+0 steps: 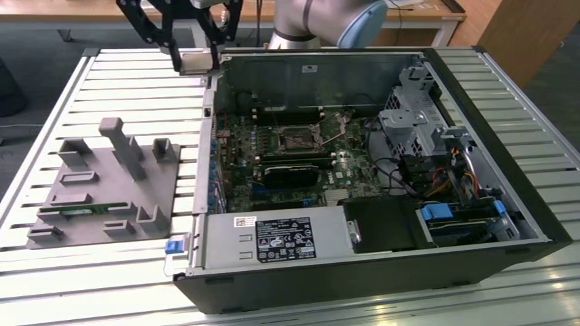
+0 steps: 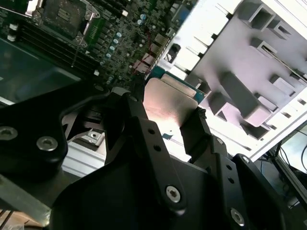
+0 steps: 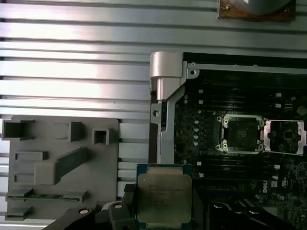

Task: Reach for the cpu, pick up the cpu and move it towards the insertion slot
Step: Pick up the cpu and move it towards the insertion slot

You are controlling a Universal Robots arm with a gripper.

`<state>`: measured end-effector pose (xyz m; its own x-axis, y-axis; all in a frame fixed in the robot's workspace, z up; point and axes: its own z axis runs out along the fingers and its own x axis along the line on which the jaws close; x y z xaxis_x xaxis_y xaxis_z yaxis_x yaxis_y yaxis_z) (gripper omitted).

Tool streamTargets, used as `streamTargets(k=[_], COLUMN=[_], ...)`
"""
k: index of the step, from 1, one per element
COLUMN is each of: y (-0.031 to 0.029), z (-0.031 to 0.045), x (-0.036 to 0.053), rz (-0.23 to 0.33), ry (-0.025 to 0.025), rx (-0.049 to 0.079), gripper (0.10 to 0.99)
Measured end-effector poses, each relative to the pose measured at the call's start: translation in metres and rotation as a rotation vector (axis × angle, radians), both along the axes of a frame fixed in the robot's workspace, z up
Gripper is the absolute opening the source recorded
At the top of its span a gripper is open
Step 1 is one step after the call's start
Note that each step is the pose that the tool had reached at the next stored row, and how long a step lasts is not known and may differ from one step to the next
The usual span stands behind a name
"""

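Grey holder tray [image 1: 100,190] beside open computer case [image 1: 363,170]

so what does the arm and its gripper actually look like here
The arm is a smooth silvery-grey tube with a rounded pale blue joint cap. The gripper is matte black: flat angular linkage plates with rows of small round holes, and in the second wrist view silver screw heads dot its body and its thick black fingers. No cables or markings can be made out on either.
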<state>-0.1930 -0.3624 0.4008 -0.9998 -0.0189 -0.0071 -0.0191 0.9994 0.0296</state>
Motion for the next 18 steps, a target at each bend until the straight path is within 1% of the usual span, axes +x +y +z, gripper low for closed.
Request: streamTargets(k=[4, 11, 18], y=[0.0023, 0.0081, 0.0166], z=[-0.0001, -0.0003, -0.0003], x=[0.0145, 0.0364, 0.0528], rz=[0.0, 0.0, 0.0], ry=[0.0, -0.0001, 0.0], rx=[0.0, 0.0, 0.0], gripper=[0.545, 0.545, 0.545])
